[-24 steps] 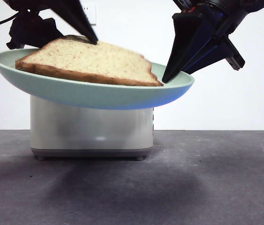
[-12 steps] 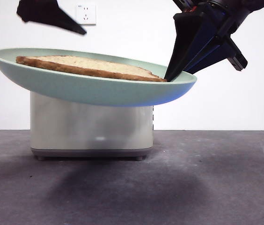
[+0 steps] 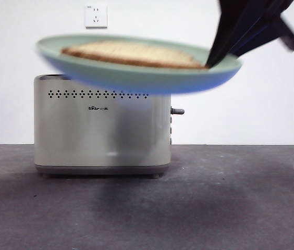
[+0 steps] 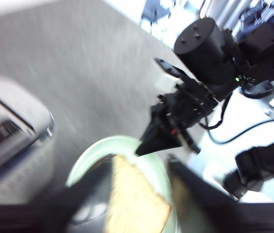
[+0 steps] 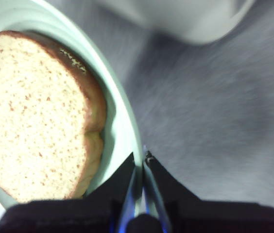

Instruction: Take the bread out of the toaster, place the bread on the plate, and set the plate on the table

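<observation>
The bread (image 3: 131, 53) lies flat on the mint-green plate (image 3: 136, 75), which hangs in the air in front of the toaster's top. My right gripper (image 3: 210, 61) comes down from the upper right and is shut on the plate's right rim. The right wrist view shows its jaws pinching the plate rim (image 5: 123, 114) beside the bread (image 5: 35, 116). My left gripper (image 4: 139, 166) is open and hovers above the plate (image 4: 91, 155) and the bread (image 4: 134, 206), touching neither. It is out of the front view. The cream toaster (image 3: 102, 127) stands on the table (image 3: 241, 203).
A wall socket (image 3: 96, 15) sits on the white wall behind. The toaster's grey lever (image 3: 177, 111) sticks out on its right side. The left wrist view shows the right arm's gripper (image 4: 162, 137) on the plate's far rim and the toaster (image 4: 10, 131) beside the plate.
The plate with the bread has shifted right and a little upward and levelled out, uncovering the toaster's upper half. The left gripper has let go of the bread and risen out of the front view.
</observation>
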Motion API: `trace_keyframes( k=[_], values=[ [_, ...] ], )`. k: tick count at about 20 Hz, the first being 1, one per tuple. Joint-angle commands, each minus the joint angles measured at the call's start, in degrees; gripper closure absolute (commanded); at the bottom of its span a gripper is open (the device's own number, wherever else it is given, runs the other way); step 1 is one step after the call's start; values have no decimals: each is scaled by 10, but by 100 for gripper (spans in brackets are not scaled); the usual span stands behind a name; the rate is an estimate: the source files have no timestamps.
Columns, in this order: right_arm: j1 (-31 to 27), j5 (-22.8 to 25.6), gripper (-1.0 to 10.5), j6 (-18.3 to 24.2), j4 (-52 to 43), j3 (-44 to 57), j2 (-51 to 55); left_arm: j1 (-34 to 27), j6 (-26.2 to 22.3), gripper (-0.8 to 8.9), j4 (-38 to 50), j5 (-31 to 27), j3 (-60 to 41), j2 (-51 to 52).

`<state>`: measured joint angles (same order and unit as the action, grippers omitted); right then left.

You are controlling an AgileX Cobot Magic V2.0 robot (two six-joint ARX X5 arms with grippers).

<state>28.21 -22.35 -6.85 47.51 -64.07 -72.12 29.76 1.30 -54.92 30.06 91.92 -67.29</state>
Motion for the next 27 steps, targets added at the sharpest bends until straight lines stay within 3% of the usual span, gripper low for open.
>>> trace_keyframes(
  k=[1, 4, 13, 27],
  values=[
    [-31, 21, 959, -6, 17, 1, 34, 2, -37, 821, -3, -34, 1, 26],
    [-85, 49, 959, 2, 57, 1, 54, 2, -82, 821, -14, -99, 1, 67],
    [-231, 47, 959, 35, 92, 2, 8, 2, -132, 821, -39, -134, 0, 132],
    [-252, 43, 959, 78, 16, 2, -227, 7, -131, 821, -87, -105, 0, 145]
  ],
)
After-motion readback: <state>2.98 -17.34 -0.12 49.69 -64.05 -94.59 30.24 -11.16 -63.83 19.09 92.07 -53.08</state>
